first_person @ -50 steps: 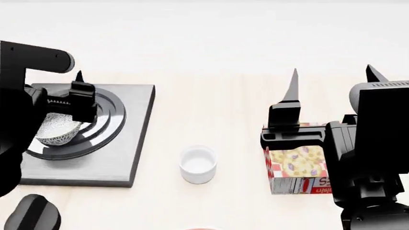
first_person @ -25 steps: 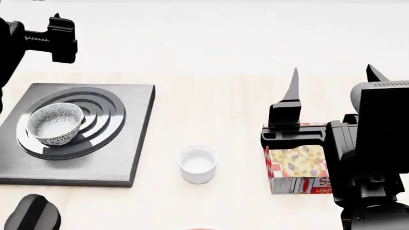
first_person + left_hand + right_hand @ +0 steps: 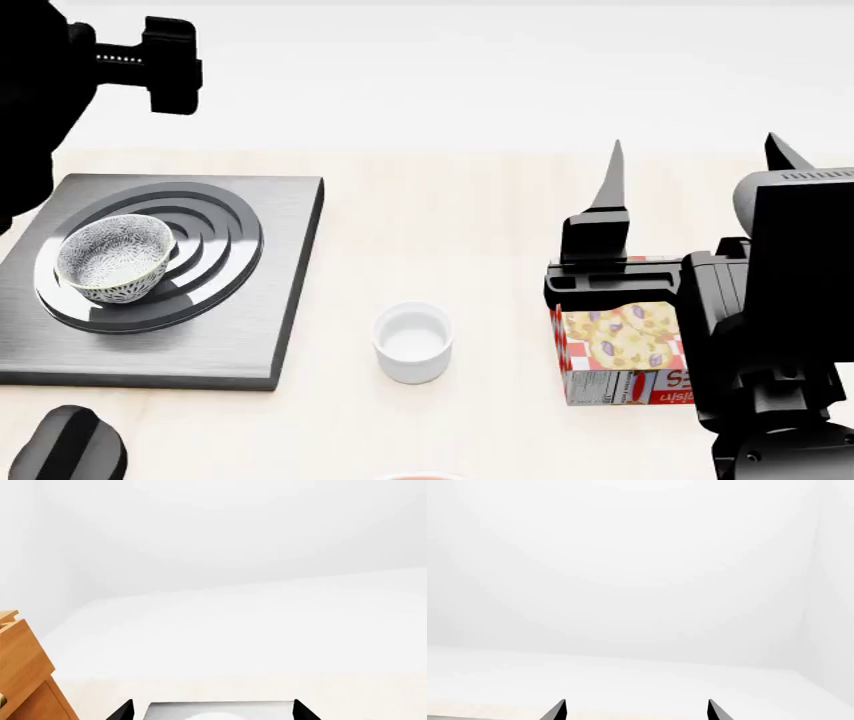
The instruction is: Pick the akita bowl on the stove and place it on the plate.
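The bowl (image 3: 116,257) sits on the stove (image 3: 254,340), not gripped. Your left hand (image 3: 212,711) is open and empty above it (right hand (image 3: 636,711) also open). You must descend onto the rim and close.

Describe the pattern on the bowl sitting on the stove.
White with dense grey-black speckles; the akita bowl shows best in the head view.
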Tool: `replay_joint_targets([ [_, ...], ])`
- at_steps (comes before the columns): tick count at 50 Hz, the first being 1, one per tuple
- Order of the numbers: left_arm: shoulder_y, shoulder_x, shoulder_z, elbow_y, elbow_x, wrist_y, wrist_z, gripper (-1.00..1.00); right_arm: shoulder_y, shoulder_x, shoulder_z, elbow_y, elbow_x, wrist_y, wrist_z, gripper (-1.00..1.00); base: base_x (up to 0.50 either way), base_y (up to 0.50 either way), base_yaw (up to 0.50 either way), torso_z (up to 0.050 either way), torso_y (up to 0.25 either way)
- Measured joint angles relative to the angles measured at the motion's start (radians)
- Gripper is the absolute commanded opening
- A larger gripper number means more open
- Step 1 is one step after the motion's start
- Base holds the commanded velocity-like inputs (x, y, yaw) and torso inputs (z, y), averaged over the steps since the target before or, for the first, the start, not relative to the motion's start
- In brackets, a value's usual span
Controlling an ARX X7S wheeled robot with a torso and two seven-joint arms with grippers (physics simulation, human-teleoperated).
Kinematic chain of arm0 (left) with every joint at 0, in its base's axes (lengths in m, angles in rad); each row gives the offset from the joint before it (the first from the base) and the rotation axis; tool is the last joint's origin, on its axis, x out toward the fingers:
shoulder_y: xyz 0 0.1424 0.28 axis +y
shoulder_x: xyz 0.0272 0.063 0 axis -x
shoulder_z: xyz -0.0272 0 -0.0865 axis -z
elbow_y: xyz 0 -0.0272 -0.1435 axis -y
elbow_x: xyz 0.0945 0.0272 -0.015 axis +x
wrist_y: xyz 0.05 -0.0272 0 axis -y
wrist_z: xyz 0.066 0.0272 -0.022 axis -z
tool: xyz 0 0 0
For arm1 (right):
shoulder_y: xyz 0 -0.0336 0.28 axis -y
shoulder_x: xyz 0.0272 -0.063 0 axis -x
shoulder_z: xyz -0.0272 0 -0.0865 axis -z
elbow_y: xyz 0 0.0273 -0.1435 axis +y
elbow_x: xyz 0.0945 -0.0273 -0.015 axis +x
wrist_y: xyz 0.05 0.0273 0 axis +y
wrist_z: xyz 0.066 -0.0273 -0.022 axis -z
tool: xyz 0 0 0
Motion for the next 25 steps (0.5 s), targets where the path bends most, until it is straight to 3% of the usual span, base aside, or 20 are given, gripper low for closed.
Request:
replay_joint_targets([
  [25,-0.013,0.021,-0.059,-0.076,-0.047,0.040,0.008,1.00,-0.001,0.002,0.001,0.002,0.013,-0.002,0.005,1.00,0.00,0.00,0.00,0.000,0.000],
])
